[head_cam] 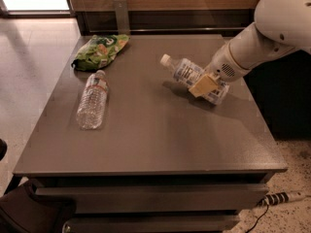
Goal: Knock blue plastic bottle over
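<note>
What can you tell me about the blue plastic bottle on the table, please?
The blue plastic bottle is clear, smooth plastic with a white cap and a white-and-bluish label. It lies steeply tipped, nearly on its side, cap pointing left, on the right half of the grey table. The end effector sits against its lower body, hiding part of it.

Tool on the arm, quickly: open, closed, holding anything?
Tool: closed on the blue plastic bottle, holding it tilted steeply, cap pointing left, over the right part of the table.
</note>
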